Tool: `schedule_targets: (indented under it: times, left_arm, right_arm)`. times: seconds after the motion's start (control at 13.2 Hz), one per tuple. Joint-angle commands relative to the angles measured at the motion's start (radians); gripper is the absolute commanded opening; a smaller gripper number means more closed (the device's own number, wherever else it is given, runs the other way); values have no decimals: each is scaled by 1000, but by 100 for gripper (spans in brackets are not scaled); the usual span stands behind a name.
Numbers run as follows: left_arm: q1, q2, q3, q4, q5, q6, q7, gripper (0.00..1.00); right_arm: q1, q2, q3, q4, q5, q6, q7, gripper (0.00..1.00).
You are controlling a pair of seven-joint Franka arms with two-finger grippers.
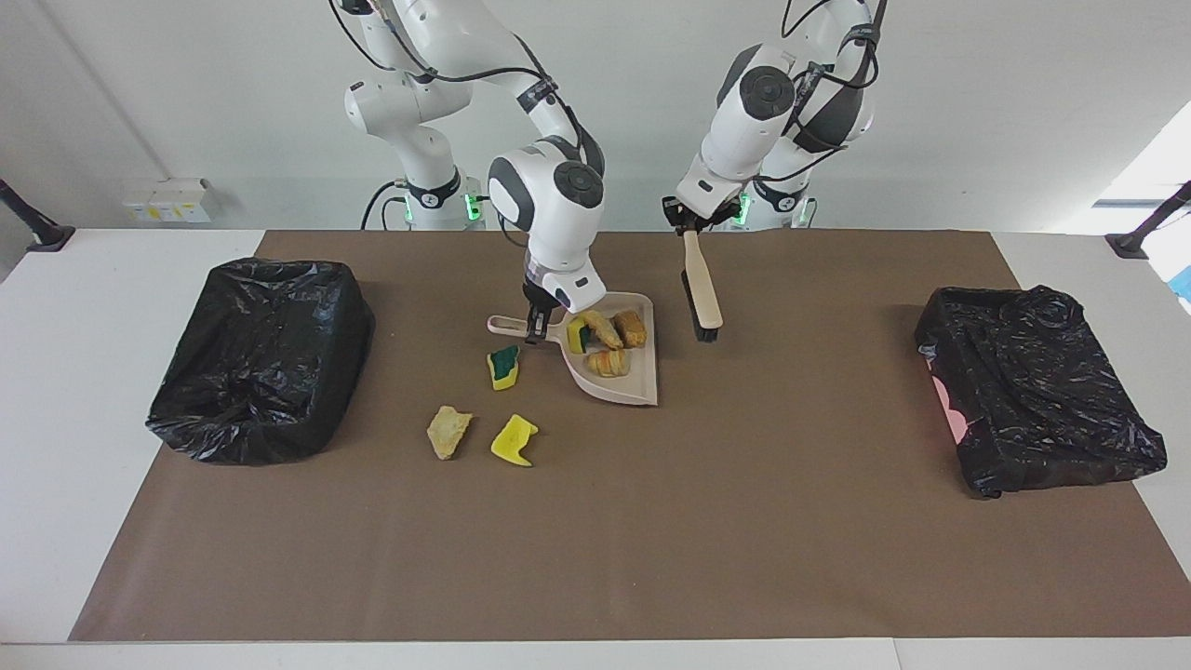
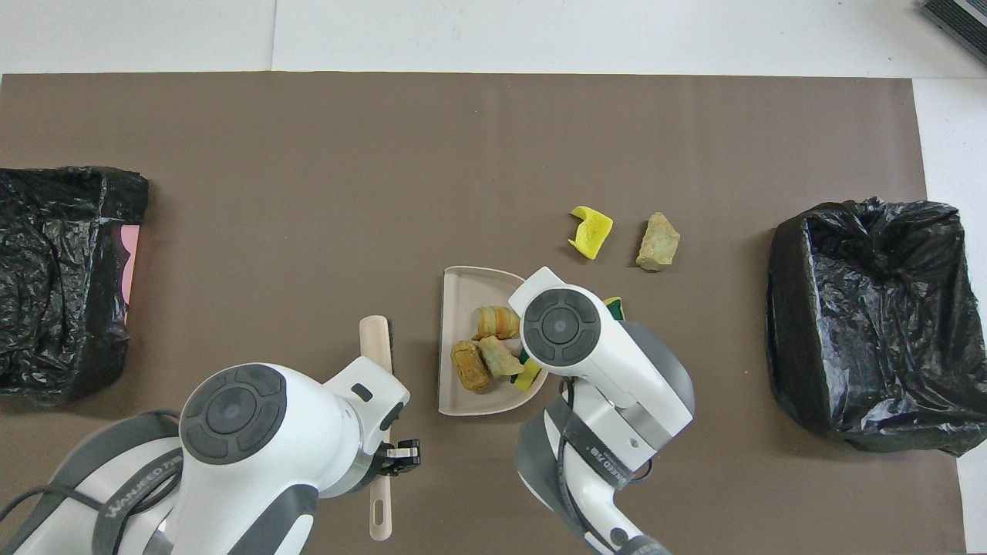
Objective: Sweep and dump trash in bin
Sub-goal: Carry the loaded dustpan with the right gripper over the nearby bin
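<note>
Four trash scraps (image 1: 609, 344) in the beige dustpan (image 1: 633, 391); three more on the worktop (image 1: 744, 512) beside it toward the right arm's end: green-faced sponge (image 1: 503, 366), tan foam chunk (image 1: 448, 431), yellow sponge piece (image 1: 514, 440). Right claw (image 1: 534, 328) clamped on the dustpan handle; left claw (image 1: 689, 223) clamped on the brush (image 1: 702, 293), raised clear of the pan. Judged mid-task, between sweeps. Next: either sweep the loose three in, or dump into the black-lined bin (image 1: 260, 358).
</note>
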Motion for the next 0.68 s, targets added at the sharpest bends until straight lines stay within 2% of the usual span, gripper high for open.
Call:
schedule_targets:
  times: [0.0,0.15,0.3,0.46,0.61]
  left_arm:
    - [-7,-38,-14,-24,17,-25,-28,0]
    - [-33,-44,-31,-36,17,3,-66,0]
    - [-106,-21,-34,-56,17,84,-157,0]
    - [-183,49,-34,-68,17,203,-241,0]
    - [-241,83,-34,-65,17,285,-289,0]
  right_arm:
    - [-66,10,7,78,65,-63,-115,0]
    - [-110,10,7,112,89,-97,-174,0]
    - [-165,7,7,147,89,-144,-278,0]
    - [-228,0,7,164,90,-180,-373,0]
    - [-276,0,7,193,92,-210,-456,0]
